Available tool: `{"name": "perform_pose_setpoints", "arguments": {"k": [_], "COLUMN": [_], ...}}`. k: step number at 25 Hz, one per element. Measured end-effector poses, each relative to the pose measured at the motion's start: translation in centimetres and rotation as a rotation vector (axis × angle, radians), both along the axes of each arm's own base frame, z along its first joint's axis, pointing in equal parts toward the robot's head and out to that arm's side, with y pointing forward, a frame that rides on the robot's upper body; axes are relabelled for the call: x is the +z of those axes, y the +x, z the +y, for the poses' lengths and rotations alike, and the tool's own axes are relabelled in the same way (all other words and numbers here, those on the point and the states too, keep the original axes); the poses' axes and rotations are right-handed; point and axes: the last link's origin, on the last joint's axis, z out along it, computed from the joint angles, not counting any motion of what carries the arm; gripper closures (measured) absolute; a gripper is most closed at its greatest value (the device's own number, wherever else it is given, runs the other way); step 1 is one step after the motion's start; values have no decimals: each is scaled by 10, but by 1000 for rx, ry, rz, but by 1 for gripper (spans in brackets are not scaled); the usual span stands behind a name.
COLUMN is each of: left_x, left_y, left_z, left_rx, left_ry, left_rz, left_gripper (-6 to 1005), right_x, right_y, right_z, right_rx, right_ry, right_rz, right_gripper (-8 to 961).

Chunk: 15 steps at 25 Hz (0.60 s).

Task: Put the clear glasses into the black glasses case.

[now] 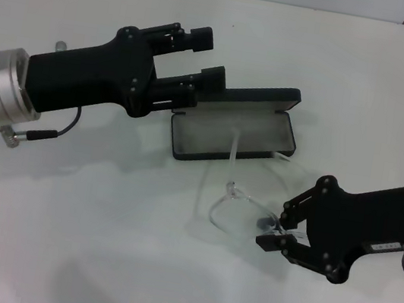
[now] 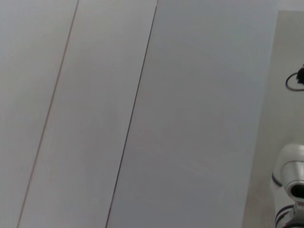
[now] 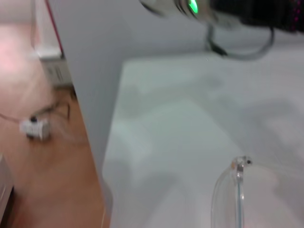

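Observation:
The black glasses case [image 1: 266, 135] lies open at the table's middle, its grey lining up and its lid [image 1: 266, 97] raised behind. The clear glasses [image 1: 229, 203] hang just in front of it, with one thin temple arm [image 1: 233, 146] reaching over the case's front edge. My right gripper [image 1: 272, 233] is shut on the right end of the glasses. The right wrist view shows a curved clear rim of the glasses [image 3: 231, 191]. My left gripper [image 1: 204, 58] is open at the case's left end, its lower finger by the lid's corner and nothing between its fingers.
White table [image 1: 95, 242] all round. The right wrist view shows the table's edge [image 3: 110, 156], with wooden floor and cables beyond it. In the left wrist view there are only grey wall panels [image 2: 142, 114] and a white robot part [image 2: 290, 176].

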Motion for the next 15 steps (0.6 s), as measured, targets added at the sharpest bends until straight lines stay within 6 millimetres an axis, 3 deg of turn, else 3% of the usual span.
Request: {"name": "perform_pose_setpoints", "arguments": {"k": [7,15], "left_x": [0,-8], "left_y": [9,22], "left_z": [1,4], "left_rx": [-31,-68], "left_ry": [-38,-100], "left_rz": [-15,6], "left_gripper": [305,305], "right_x": [2,-5], "right_y": [27,43], "right_z": [-7,-7], "right_rx": [168,271], "right_ry": [84,194], "right_rz": [238,374], "right_gripper": [832,833]}}
